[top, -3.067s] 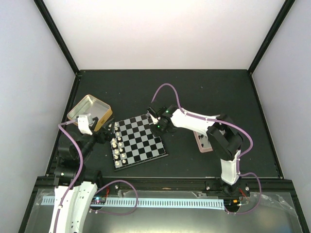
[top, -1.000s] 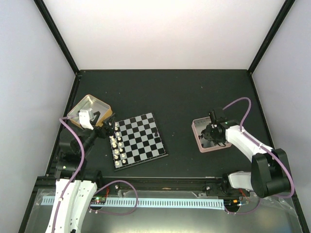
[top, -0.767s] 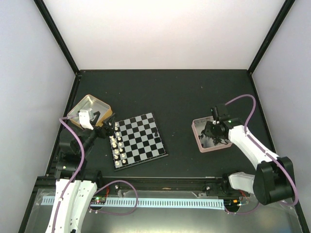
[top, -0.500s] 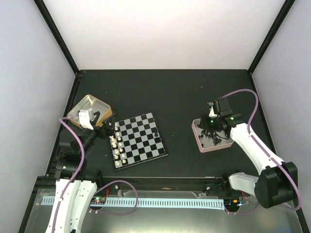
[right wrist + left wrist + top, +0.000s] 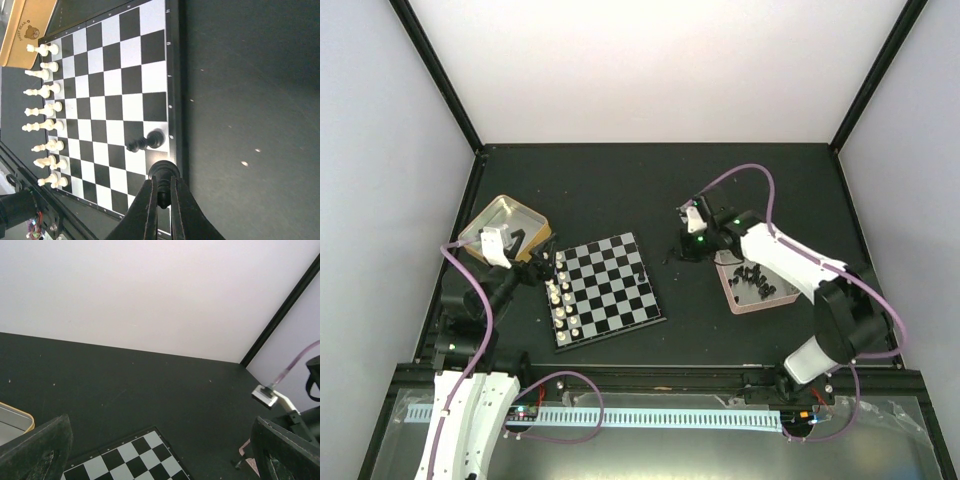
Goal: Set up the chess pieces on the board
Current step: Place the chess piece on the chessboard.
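The board [image 5: 615, 295] lies left of centre; it also shows in the right wrist view [image 5: 130, 75] and at the bottom of the left wrist view [image 5: 125, 465]. Cream-white chess pieces [image 5: 558, 295] stand in two rows along its left edge, also seen in the right wrist view [image 5: 45, 107]. One black piece [image 5: 639, 271] stands at the board's right edge [image 5: 147, 141]. My right gripper [image 5: 672, 256] is shut on a black piece [image 5: 163, 176], held above the bare table between that edge and the pink tin. My left gripper [image 5: 534, 268] is open and empty [image 5: 161, 422], by the board's left side.
A pink-rimmed tin [image 5: 732, 290] with several black pieces sits right of the board, under my right forearm. A gold tin [image 5: 492, 215] stands at the back left, its rim in the left wrist view [image 5: 15, 416]. Black frame posts edge the dark table.
My right arm left the board, reached into the pink tin, closed on a black piece and swung it left towards the board's right edge. The left arm has barely moved.
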`<state>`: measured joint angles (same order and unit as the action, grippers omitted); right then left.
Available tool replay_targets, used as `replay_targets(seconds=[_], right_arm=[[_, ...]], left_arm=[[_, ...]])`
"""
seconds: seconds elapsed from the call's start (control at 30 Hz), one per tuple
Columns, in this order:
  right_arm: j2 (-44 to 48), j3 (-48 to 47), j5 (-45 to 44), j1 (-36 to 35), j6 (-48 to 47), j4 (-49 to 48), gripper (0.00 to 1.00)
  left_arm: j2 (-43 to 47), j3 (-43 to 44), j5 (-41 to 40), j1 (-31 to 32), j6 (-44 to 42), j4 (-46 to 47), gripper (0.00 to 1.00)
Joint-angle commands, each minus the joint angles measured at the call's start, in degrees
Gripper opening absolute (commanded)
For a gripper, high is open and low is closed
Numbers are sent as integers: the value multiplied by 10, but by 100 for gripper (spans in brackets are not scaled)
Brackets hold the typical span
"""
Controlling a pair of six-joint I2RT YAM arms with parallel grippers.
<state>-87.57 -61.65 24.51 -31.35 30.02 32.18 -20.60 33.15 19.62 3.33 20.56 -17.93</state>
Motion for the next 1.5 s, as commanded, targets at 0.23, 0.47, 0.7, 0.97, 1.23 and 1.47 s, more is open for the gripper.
replay_targets(seconds=[0.23, 0.47, 0.7, 0.97, 1.23, 1.47], right_arm=[[-82, -86, -127, -82, -10, 63, 2], [-102, -88, -202, -150, -21, 98, 3], [-137, -122, -213, -187, -15, 93, 4], [-168, -144, -223, -199, -2, 102, 6], [-175, -148, -212, -203, -6, 101, 18], [-175, -148, -184, -203, -10, 95, 24]], left_arm=[[8, 3, -6, -5, -6, 8, 99], [9, 3, -6, -5, -7, 9, 99], [10, 3, -6, -5, -7, 8, 99], [9, 3, -7, -5, -7, 8, 99], [9, 3, -8, -5, -7, 8, 99], [9, 3, -8, -5, -7, 6, 99]])
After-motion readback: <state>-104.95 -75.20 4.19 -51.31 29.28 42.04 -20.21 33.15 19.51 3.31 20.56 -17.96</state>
